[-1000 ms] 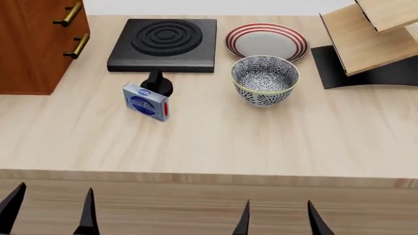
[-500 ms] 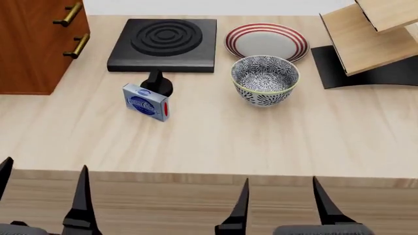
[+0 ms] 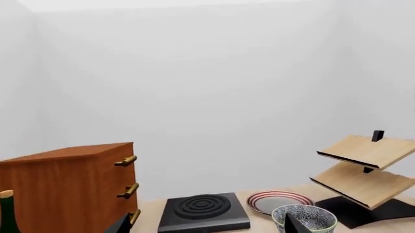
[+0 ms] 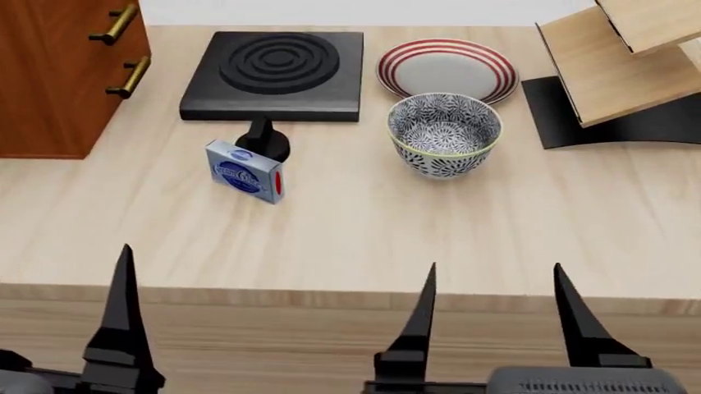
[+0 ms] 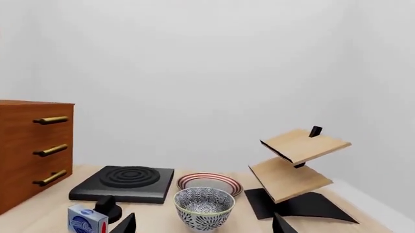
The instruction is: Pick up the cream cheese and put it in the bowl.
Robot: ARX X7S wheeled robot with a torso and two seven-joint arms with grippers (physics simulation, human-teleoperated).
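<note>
The cream cheese [image 4: 245, 171], a small silver-grey box with a blue oval logo and a red end, stands on the wooden counter just in front of the stove knob; it also shows low in the right wrist view [image 5: 87, 221]. The bowl [image 4: 444, 134] with its dark leaf pattern sits to the right of it, and both wrist views show it [image 5: 203, 208] [image 3: 304, 218]. My left gripper [image 4: 55, 324] and right gripper [image 4: 498, 316] hover open at the counter's near edge, well short of both objects, with nothing between their fingers.
A black stove plate [image 4: 276, 74] with a knob [image 4: 263, 141] lies behind the box. A red-striped plate [image 4: 447, 70] sits behind the bowl. A wooden drawer cabinet [image 4: 61, 74] stands at the left, a tiered wooden rack [image 4: 613, 70] at the right. A green bottle [image 3: 5, 213] stands beside the cabinet.
Both grippers have risen further into the head view, their fingertips now reaching over the counter's front edge. The objects on the counter have not moved.
</note>
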